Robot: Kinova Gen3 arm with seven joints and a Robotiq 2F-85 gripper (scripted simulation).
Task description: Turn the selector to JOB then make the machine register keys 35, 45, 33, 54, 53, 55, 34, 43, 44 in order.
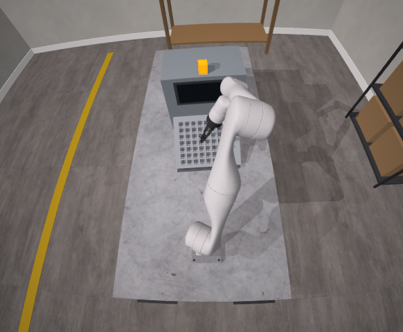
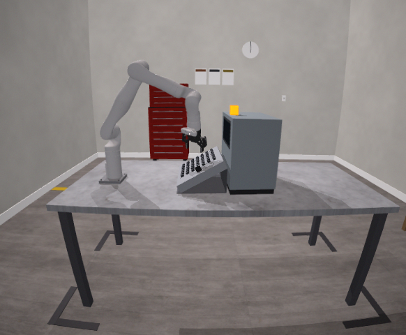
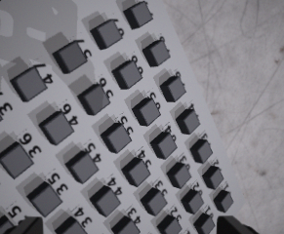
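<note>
A grey machine point(image 1: 202, 72) with a dark screen point(image 1: 198, 91) stands at the far end of the table. An orange block point(image 1: 202, 66) sits on top of it. A sloped keypad point(image 1: 198, 144) with a grid of grey keys lies in front of it and also shows in the side view point(image 2: 201, 166). My gripper point(image 1: 202, 139) point(image 2: 195, 144) hangs open and empty a little above the keypad's middle. In the wrist view its fingertips frame the bottom edge, above keys 35 point(image 3: 44, 197), 45 point(image 3: 81, 166) and 44 point(image 3: 104, 200). No key is lit. I cannot make out a selector.
My arm's base point(image 1: 207, 250) is bolted to the near end of the table. A wooden shelf point(image 1: 217, 34) stands behind the machine, a rack with cardboard boxes point(image 1: 391, 121) to the right, and a red tool cabinet point(image 2: 167, 122) by the wall.
</note>
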